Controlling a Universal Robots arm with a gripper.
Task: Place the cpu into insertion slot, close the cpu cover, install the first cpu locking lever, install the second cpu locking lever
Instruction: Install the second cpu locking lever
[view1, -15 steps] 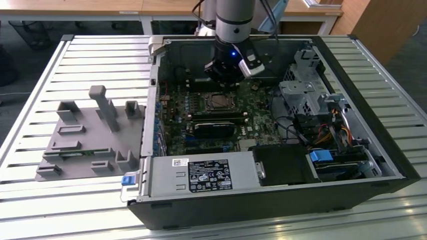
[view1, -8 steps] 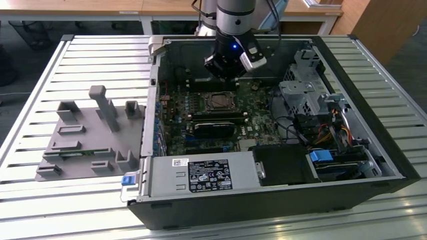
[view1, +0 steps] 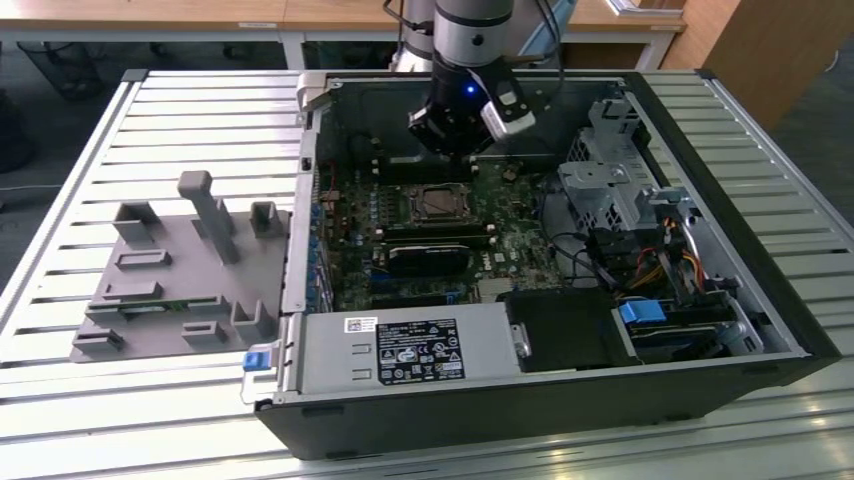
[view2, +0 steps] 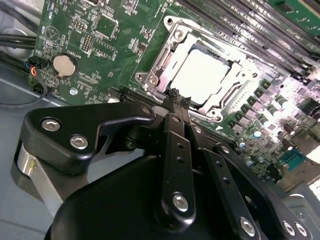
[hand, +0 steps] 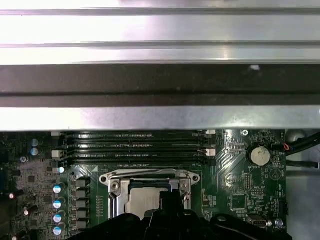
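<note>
Case: open computer case (view1: 694, 330) lying on a slatted metal table (view1: 107, 420); its walls ring the circuit board (view1: 350, 262) on all sides.
Edges near socket: memory slots (hand: 132, 145) run along one side of the insertion slot (view2: 150, 65); in the first wrist view a bright metal case wall (hand: 160, 117) rises just beyond them. A drive cage (view1: 607, 195) and cables (view1: 654, 265) crowd the exterior view's right.
Open room: bare green board with a coin cell (view2: 63, 64) lies beside the socket, low components only; capacitors (hand: 57, 202) line the other side.
Power supply: grey box (view1: 400, 352) at the case's near edge, well apart from the socket.
Fixture: grey moulded tray (view1: 174, 275) on the table at the exterior view's left, outside the case.
Cpu: the cpu (view2: 202, 75) sits flat inside the insertion slot, silvery top showing.
Cpu cover: the cpu cover (view2: 165, 60) lies down around the chip, its window framing the metal top.
Arm pose: the arm (view1: 470, 40) comes down near-vertical from the far side of the case, wrist over the board's far half.
Gripper: the gripper (view2: 175, 97) hovers just above the far edge of the cover.
Fingers: fingertips (view2: 171, 95) drawn together, nothing between them.
</note>
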